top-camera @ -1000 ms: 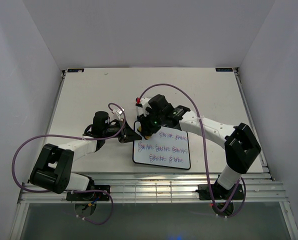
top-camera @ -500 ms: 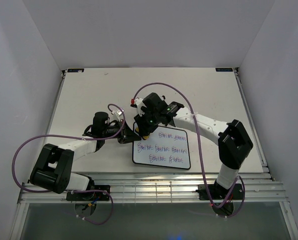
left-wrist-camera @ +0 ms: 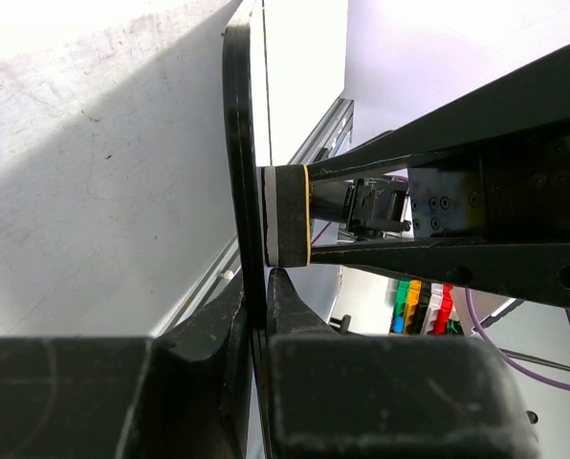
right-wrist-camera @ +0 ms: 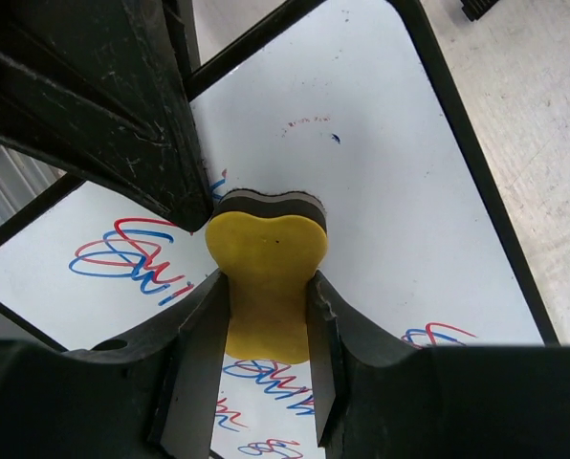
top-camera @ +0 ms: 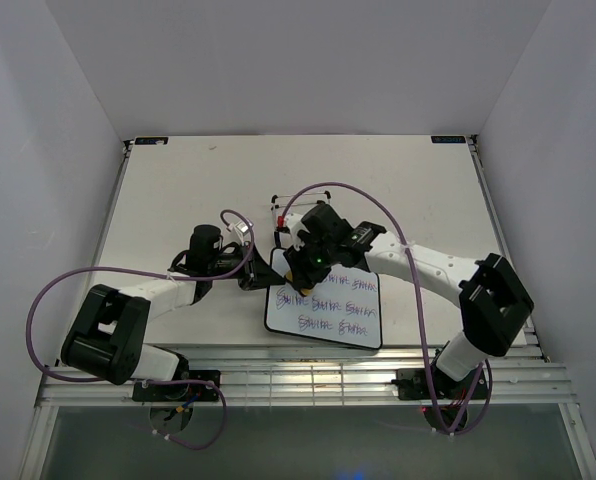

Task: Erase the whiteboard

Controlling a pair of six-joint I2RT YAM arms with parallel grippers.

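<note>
The whiteboard (top-camera: 328, 315) stands tilted on the table near its front edge, with red and blue handwritten lines on it. My left gripper (top-camera: 263, 272) is shut on the whiteboard's black rim (left-wrist-camera: 239, 172) at its upper left corner. My right gripper (top-camera: 300, 272) is shut on the yellow eraser (right-wrist-camera: 266, 277) and presses its dark felt face against the whiteboard (right-wrist-camera: 381, 191) near the top left. The board around the eraser's tip is white with a few faint specks. Writing shows to the left and below the eraser. The eraser also shows in the left wrist view (left-wrist-camera: 287, 216), against the board.
A thin black wire stand (top-camera: 278, 212) lies just behind the board. The ribbed metal rail (top-camera: 308, 365) runs along the table's front edge. Purple cables loop over both arms.
My right gripper with the eraser has moved down and right, back onto the board's top left area. The top line of writing is still mostly there. My left gripper has stayed put.
</note>
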